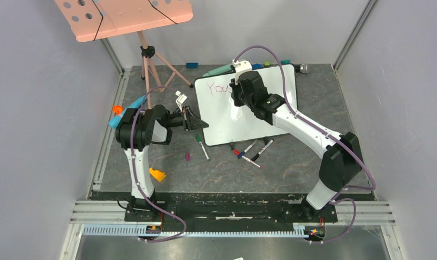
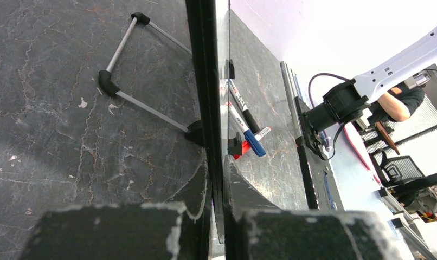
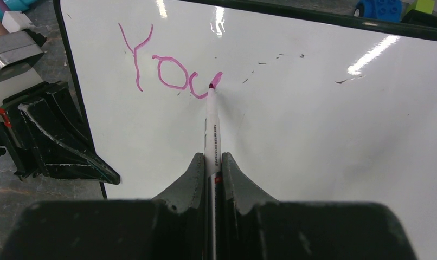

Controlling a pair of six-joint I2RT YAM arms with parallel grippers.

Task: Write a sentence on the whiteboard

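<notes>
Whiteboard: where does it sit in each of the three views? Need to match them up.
Top external: the whiteboard lies at centre, between the arms.
Left wrist: edge-on, its dark frame a vertical strip up the middle.
Right wrist: it fills most of the picture, pink writing upper left, the marker in the right gripper.
Shared landmark: the left gripper, clamped on the board's edge.

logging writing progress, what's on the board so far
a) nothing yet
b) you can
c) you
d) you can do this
C: in the right wrist view, the whiteboard carries only the pink word "You". The tip of the marker in the right gripper rests at the end of the u.
</notes>
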